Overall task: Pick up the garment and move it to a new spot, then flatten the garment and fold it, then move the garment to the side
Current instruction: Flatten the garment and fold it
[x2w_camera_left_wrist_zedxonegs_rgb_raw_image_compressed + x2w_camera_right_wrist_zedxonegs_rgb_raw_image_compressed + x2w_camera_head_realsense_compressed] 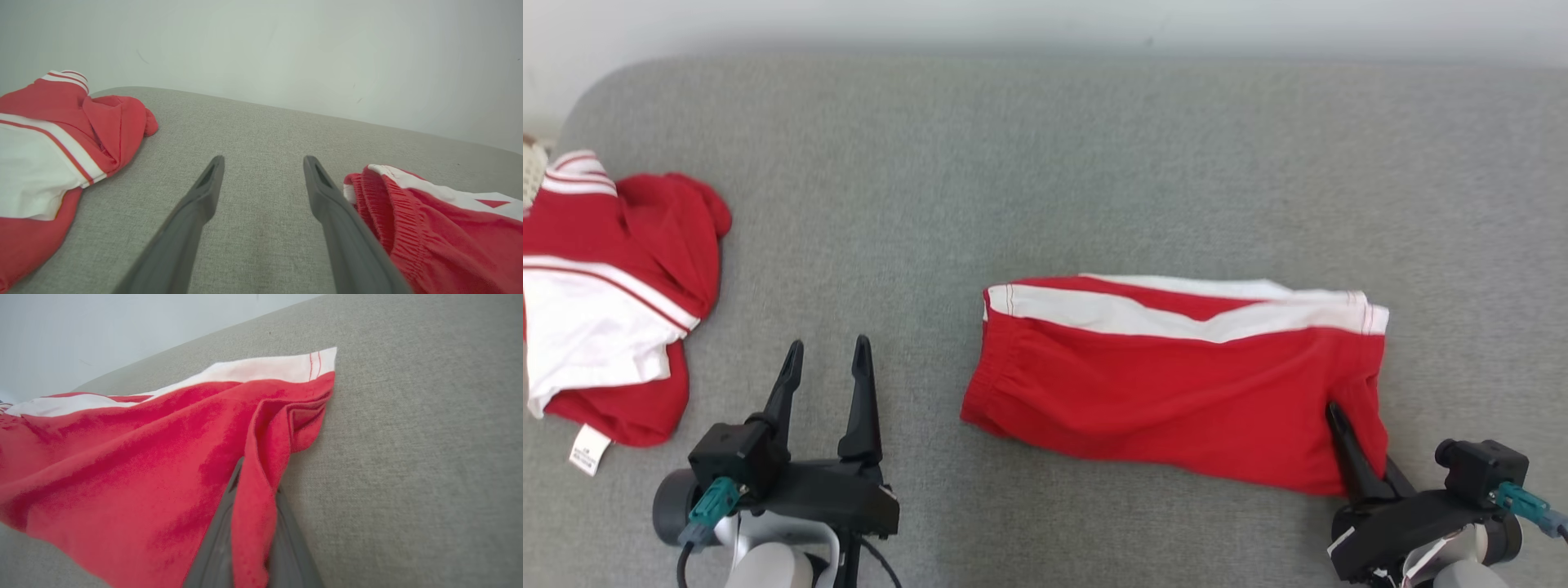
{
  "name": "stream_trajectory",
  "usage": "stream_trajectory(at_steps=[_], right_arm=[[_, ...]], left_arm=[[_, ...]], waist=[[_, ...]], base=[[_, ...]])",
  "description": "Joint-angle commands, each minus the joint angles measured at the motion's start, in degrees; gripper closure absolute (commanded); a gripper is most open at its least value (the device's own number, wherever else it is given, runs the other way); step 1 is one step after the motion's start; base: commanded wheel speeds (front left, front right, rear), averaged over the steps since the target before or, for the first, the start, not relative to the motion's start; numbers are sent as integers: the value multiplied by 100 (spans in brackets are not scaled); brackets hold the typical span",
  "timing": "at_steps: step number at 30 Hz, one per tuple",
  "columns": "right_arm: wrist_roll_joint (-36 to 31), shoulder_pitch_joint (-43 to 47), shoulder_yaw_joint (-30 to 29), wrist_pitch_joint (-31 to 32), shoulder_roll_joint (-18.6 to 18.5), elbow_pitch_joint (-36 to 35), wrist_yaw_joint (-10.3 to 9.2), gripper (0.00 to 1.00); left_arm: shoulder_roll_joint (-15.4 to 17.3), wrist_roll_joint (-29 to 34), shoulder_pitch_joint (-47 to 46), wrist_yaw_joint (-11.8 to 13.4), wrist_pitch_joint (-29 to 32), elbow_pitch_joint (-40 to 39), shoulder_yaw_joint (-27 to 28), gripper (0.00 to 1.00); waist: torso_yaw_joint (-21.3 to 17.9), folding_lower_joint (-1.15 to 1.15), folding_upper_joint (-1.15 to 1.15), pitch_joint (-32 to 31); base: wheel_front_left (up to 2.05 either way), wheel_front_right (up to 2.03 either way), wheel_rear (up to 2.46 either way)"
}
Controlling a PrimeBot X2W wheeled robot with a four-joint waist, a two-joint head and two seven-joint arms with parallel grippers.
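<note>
The garment, red shorts (1176, 384) with a white side stripe, lies folded on the grey cushion right of centre; its elastic waistband faces left. My right gripper (1339, 412) is shut on the shorts' lower right corner, and the right wrist view shows a fold of red cloth (257, 490) pinched between the two dark fingers. Left of the shorts, my left gripper (827, 353) stands open above bare cushion with nothing between its fingers; in the left wrist view the left gripper (263, 163) has the waistband (384, 212) just to its right.
A second red and white garment (605, 302) lies crumpled at the cushion's left edge with a white label showing. The grey cushion (1045, 163) ends at a pale wall at the back, and its back left corner is rounded.
</note>
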Motion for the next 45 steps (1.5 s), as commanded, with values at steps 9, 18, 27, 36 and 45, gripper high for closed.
stream_trajectory(at_steps=[9,18,27,36,45], right_arm=[[-402,173,-600,47,216,-118,-2,100],[-647,-160,-552,29,298,-169,-2,100],[-1111,-582,392,280,653,-1130,-2,100],[-1117,-1091,1245,618,910,-729,-2,100],[-647,-1503,1872,435,950,55,-2,61]], left_arm=[[139,-102,254,47,151,-132,-35,0],[107,-120,171,59,200,-255,-138,0],[78,-142,102,75,151,-254,-186,0],[-1,-157,-49,16,118,-184,-366,0],[-78,-207,-152,39,60,-77,-542,0]], waist=[[-286,0,-1,-511],[-229,0,-1,-466],[-92,0,-1,-395],[231,0,-1,-264],[441,0,-1,-163]], base=[[0,0,0],[0,0,0],[0,0,0],[0,0,0],[0,0,0]])
